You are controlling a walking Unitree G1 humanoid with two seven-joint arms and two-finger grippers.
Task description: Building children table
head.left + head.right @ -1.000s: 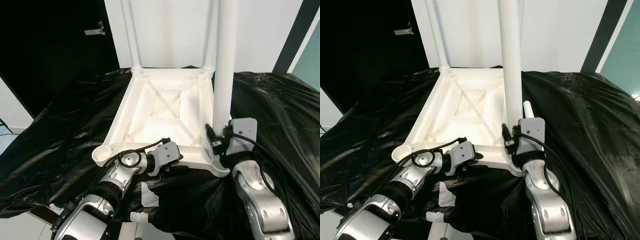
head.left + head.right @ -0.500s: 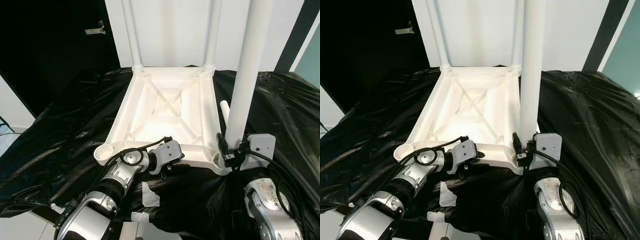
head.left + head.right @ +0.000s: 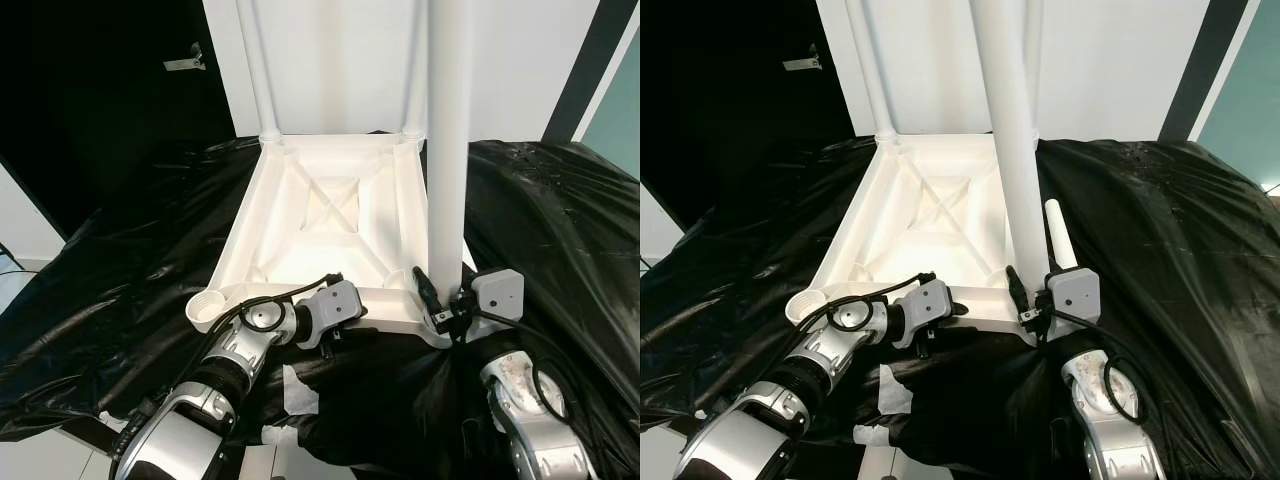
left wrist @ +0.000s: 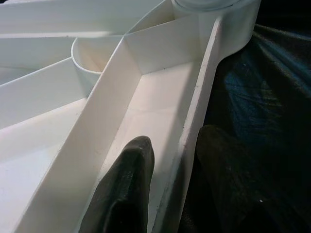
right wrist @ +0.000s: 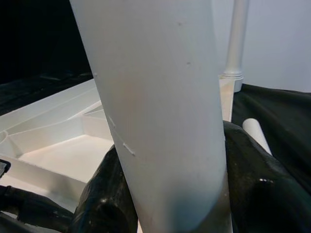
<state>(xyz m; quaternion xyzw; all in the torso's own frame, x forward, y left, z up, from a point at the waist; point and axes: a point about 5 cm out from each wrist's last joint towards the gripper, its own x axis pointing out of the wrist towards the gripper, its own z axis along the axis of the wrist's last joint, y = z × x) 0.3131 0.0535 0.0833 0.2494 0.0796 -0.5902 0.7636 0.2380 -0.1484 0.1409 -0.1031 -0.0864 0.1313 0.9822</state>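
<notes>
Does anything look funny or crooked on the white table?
Yes. The leg in the right claw leans sideways at the near right corner, unlike the two straight back legs. The near left socket is empty, and a spare leg lies on the black sheet.

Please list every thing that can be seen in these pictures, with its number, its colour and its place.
tabletop: 1, white, upside down on the black sheet.
fitted legs: 2, white, upright in the far corners.
held leg: 1, white, upright at the near right corner.
loose leg: 1, white, lying right of the tabletop.
black sheet: 1, black, covering the work surface.
left pincer: 1, black, straddling the tabletop's near rim.
right pincer: 1, black, clamped on the held leg.
</notes>
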